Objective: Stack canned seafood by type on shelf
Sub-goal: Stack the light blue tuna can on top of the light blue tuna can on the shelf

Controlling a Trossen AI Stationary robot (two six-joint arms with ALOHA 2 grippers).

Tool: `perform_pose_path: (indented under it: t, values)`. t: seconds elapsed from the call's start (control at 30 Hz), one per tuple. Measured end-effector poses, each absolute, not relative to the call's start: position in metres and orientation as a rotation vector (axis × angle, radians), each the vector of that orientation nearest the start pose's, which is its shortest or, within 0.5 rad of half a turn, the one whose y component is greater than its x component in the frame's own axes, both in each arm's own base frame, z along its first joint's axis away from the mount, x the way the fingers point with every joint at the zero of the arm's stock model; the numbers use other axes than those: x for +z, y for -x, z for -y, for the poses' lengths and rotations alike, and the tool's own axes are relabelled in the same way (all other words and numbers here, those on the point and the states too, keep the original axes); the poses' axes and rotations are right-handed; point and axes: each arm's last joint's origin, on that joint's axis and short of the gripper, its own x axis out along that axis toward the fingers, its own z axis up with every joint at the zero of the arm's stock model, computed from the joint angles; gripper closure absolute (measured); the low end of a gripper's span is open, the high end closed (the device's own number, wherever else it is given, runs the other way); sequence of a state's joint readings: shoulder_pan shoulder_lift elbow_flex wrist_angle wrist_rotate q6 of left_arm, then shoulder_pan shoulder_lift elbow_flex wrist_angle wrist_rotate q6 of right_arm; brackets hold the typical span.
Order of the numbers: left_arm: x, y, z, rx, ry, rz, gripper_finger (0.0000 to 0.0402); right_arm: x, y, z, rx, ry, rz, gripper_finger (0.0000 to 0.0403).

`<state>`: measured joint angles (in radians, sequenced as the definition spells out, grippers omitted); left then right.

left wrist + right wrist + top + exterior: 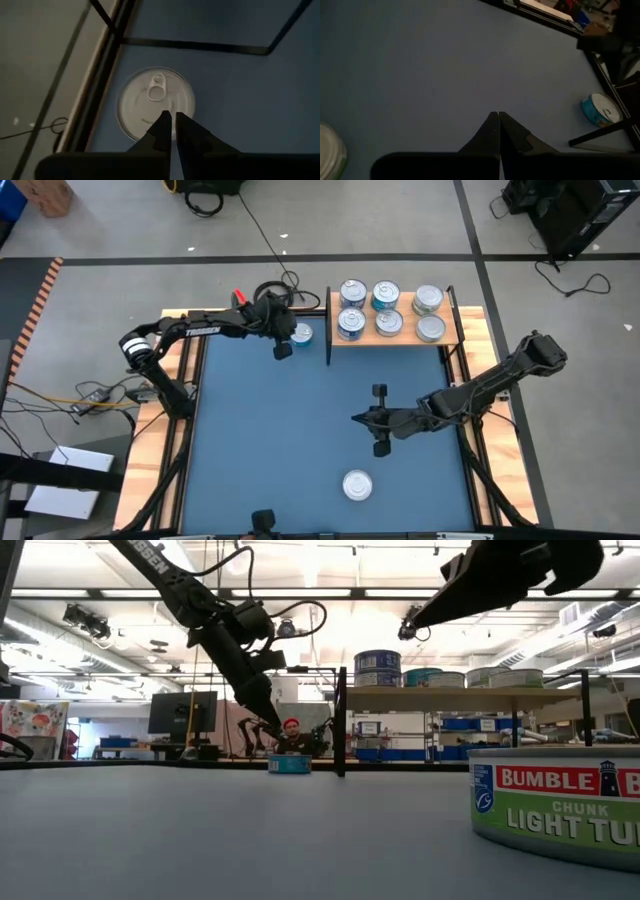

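Nearest my low camera, a green-labelled tin (560, 810) fills the lower right of the frame, sitting upright on the blue mat (300, 440); from above it lies low and centre (357, 484). My left gripper (283, 345) hangs at upper centre-left over a teal tin (300, 333) (flat on its base, its pull tab (158, 90) pointing away from the fingers), fingertips a narrow slit apart and holding nothing. My right gripper (379, 420) hovers mid-mat, pressed closed and empty. Six tins stand on the shelf (395, 338), upper right of centre, some teal, some grey.
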<state>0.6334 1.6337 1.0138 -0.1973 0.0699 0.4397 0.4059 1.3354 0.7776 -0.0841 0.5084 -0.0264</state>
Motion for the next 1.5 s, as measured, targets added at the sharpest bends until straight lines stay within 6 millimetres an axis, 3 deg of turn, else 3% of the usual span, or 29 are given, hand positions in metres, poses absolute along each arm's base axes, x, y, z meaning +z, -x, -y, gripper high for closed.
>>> perform_pose_path:
  t: [0.13,0.27,0.6,0.83,1.1,1.5]
  values:
    - [0.203,-0.272,-0.205,0.459,-0.157,-0.884,0.0385,0.225,-0.256,-0.096,-0.102,0.318,-0.58,0.0399]
    - [0.195,-0.274,-0.212,0.459,-0.145,-0.913,0.0397,0.225,-0.255,-0.095,-0.112,0.323,-0.58,0.0399]
    - [0.183,-0.307,-0.247,0.416,-0.136,-1.002,0.04,0.226,-0.256,-0.095,-0.121,0.373,-0.577,0.0399]
    - [0.169,-0.318,-0.255,0.362,-0.121,-1.095,0.04,0.226,-0.256,-0.095,-0.12,0.381,-0.578,0.0399]
    - [0.164,-0.32,-0.243,0.3,-0.143,-1.163,0.0401,0.226,-0.256,-0.095,-0.12,0.378,-0.576,0.0398]
    - [0.165,-0.322,-0.206,0.181,-0.145,-1.326,0.0401,0.226,-0.256,-0.095,-0.127,0.344,-0.572,0.0398]
